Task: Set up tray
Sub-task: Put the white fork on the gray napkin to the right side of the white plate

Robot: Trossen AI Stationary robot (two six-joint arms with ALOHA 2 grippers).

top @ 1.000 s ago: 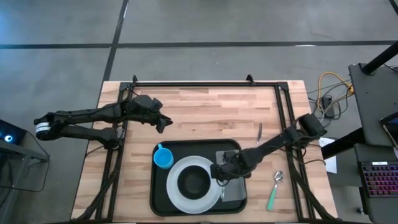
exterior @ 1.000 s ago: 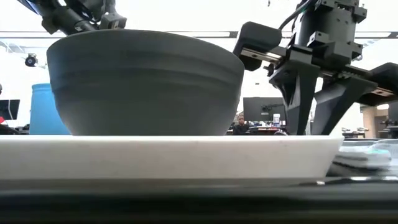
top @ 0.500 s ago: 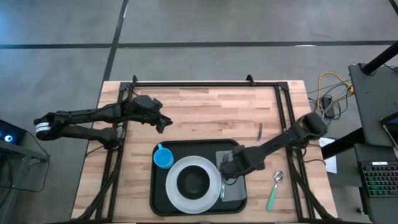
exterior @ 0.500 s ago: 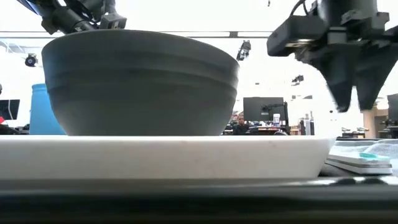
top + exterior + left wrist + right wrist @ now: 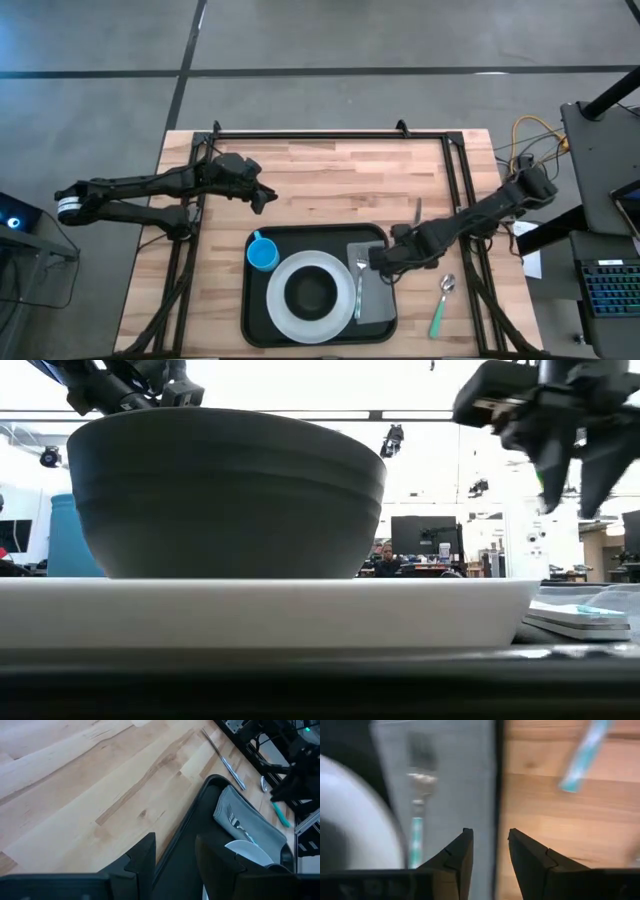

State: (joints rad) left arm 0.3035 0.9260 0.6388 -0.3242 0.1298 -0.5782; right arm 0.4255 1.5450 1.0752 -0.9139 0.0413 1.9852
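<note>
Tray (image 5: 262, 322): right gripper (image 5: 381, 261) now withdrawn

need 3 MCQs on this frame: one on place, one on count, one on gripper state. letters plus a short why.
1. Where does the fork with the teal handle lie?
A. on the bare wood table
B. on the small grey rectangular napkin inside the large flat black tray
C. inside the dark bowl

2. How many utensils lie on the wooden table outside the tray?
A. none
B. two
C. four

3. What state is the right gripper in?
A. open and empty
B. shut on the fork
C. shut on the blue cup

Answers:
1 B: the high view shows the fork on the napkin, beside the white round plate.
2 B: the teal-handled spoon and the silver knife lie right of the tray.
3 A: the right wrist view shows its fingers apart with nothing between them.
</note>
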